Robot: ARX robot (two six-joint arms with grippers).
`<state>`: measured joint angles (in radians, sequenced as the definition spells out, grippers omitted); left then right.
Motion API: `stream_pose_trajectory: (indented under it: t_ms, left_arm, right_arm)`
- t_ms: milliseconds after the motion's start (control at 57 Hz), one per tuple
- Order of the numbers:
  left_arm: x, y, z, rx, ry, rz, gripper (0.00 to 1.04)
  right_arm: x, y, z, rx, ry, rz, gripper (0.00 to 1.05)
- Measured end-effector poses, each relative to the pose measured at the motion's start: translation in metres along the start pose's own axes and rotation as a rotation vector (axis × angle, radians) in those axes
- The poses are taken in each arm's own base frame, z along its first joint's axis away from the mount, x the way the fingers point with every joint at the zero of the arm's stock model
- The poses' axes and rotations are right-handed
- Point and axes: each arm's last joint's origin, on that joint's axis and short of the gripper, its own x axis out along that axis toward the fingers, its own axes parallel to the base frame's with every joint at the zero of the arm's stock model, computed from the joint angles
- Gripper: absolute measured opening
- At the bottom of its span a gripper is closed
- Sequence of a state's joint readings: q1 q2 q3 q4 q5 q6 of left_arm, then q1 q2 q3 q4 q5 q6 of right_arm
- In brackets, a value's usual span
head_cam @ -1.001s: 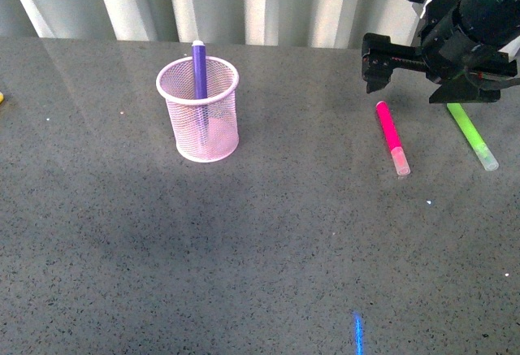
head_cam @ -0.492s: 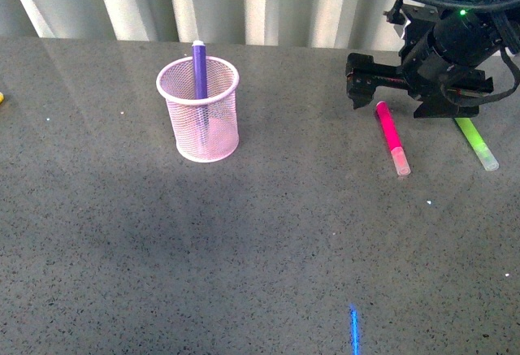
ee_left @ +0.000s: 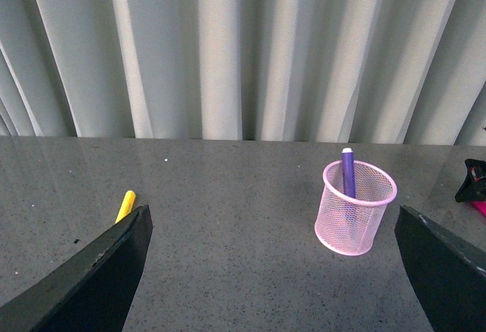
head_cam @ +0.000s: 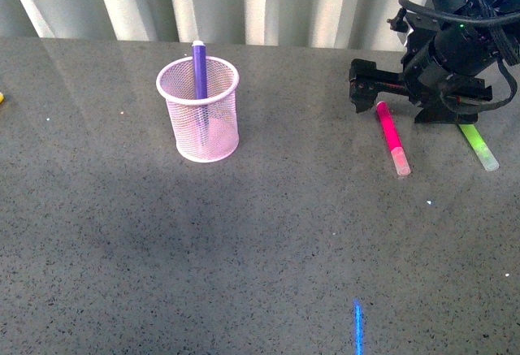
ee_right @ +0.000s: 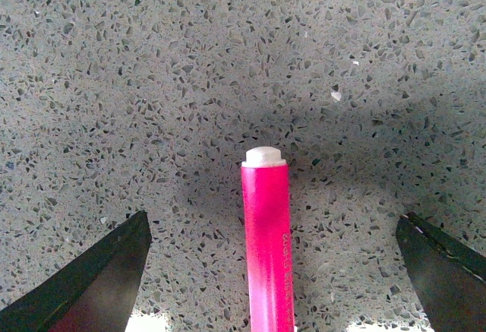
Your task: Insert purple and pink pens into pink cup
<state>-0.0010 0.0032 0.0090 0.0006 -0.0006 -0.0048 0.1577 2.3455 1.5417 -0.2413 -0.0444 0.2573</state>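
The pink cup (head_cam: 200, 111) stands upright on the grey table, with the purple pen (head_cam: 199, 69) standing inside it and sticking out above the rim. The left wrist view also shows the pink cup (ee_left: 357, 209) and purple pen (ee_left: 348, 172). The pink pen (head_cam: 392, 137) lies flat at the right, pale cap toward me. My right gripper (head_cam: 363, 86) is open just above the pink pen's far end; in the right wrist view the pink pen (ee_right: 268, 241) lies midway between the spread fingers (ee_right: 99, 279), untouched. My left gripper (ee_left: 273, 271) is open and empty, out of the front view.
A lime-green marker (head_cam: 478, 145) lies right of the pink pen, partly under the right arm. A yellow marker (ee_left: 125, 205) lies at the table's left. A pleated curtain (head_cam: 244, 2) runs behind the table's far edge.
The right gripper has moved down until it straddles the pink pen's far end. Cup and pens have not moved.
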Motion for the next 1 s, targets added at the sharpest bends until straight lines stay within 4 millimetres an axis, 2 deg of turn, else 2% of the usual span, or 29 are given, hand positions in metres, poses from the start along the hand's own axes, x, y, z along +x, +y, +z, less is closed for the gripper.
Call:
stream_pose_trajectory:
  t_ms: [632,878,1001]
  left_arm:
    - [0.0000,0.0000,0.0000,0.000,0.000,0.000,0.98]
    - [0.0000,0.0000,0.0000,0.000,0.000,0.000,0.98]
    - [0.0000,0.0000,0.0000,0.000,0.000,0.000,0.98]
  right_arm:
    - [0.0045,0.0012,0.0013,0.003,0.002,-0.002,0.97]
    - [0.0073,0.0001,0.0008,-0.014,0.013,-0.025,0.58]
    - [0.0077,-0.0001,0.0006,-0.019,0.016,-0.024,0.43]
